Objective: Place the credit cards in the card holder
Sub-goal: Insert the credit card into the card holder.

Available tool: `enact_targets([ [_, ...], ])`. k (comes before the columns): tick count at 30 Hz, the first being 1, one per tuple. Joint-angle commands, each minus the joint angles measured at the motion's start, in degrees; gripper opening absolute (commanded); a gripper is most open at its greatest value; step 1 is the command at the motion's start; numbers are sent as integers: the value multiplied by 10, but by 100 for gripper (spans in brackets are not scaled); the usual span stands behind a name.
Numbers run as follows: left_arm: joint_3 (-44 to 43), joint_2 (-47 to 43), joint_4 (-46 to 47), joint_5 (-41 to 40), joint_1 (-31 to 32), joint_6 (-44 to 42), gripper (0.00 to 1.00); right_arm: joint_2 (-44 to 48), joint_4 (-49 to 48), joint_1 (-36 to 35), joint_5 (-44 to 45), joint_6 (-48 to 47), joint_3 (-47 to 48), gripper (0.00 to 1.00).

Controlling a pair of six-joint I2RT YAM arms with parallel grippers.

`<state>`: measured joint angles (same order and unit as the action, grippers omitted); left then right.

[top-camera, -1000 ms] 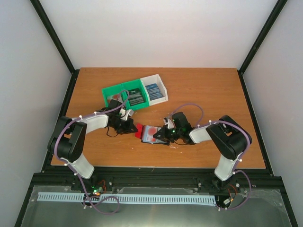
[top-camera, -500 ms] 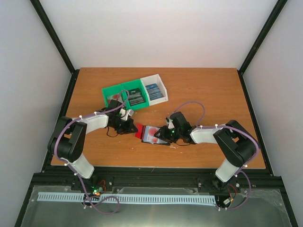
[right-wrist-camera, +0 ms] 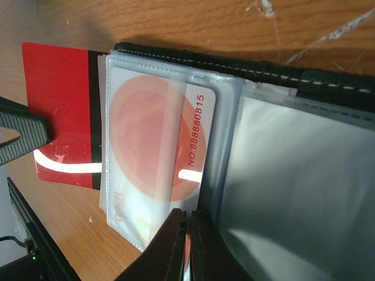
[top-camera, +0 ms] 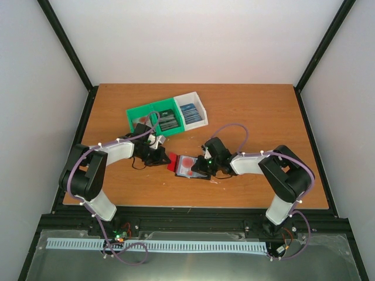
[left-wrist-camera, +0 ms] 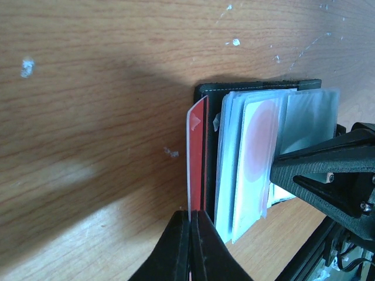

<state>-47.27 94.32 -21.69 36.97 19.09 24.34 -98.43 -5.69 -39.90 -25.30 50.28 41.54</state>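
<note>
Pinches a red card (left-wrist-camera: pixel 197 152) edge-on between closed tips of the left gripper (left-wrist-camera: pixel 190 234); clamps a card holder (right-wrist-camera: pixel 304 82) sleeve between pressed-together tips of the right gripper (right-wrist-camera: pixel 186 237).

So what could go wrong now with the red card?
The left end effector pinches the red card only at one edge, so it may pivot or slip when pushed.
The card stands beside the sleeves, against the black holder; it may miss a pocket.
The right end effector grips just one sleeve; the holder may slide.
</note>
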Motion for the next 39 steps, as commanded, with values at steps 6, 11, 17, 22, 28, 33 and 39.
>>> enact_targets([
  [6, 2, 7, 10, -8, 6, 2, 1, -16, -54, -7, -34, -29, 10, 9],
  [11, -6, -19, -15, -58, 6, 2, 1, 34, 65, -11, 67, -63, 31, 19],
  [17, -20, -67, -47, -104, 6, 4, 1, 96, 263, -47, 204, -94, 91, 37],
  [22, -27, -100, -52, -78, 6, 0, 1, 74, 345, -89, 254, -101, 159, 41],
  [28, -22, -101, -18, -41, 6, 14, 1, 9, 374, -109, 267, -110, 218, 41],
  [33, -12, -85, 16, -18, 6, 32, 1, -39, 370, -110, 253, -126, 245, 41],
  [39, -10, -71, 16, -17, 6, 24, 1, -64, 378, -110, 263, -123, 254, 21],
])
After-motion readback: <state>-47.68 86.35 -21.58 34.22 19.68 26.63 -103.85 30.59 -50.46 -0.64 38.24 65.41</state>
